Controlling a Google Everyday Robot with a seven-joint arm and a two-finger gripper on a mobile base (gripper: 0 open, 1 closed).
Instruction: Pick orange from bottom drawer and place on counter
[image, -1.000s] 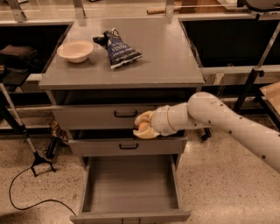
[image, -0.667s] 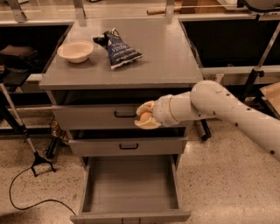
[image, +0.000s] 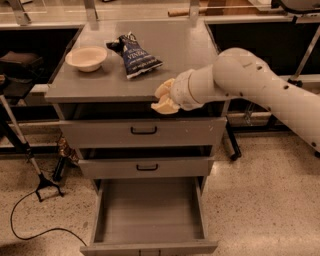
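Now, my cream-coloured end effector (image: 162, 98) hangs at the front edge of the smooth grey desk (image: 175, 55). Whether it grips anything I cannot tell, and the orange is hidden from me. The boxy bottom drawer (image: 150, 215) stands open. A round beige bowl (image: 86, 58) and a crinkled dark bag (image: 136, 56), lettering unreadable, lie on the desk.

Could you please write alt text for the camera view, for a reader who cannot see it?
The arm's gripper hangs at the front edge of the counter, above the open bottom drawer. A bowl and a dark bag sit on the counter; the orange is not visible.
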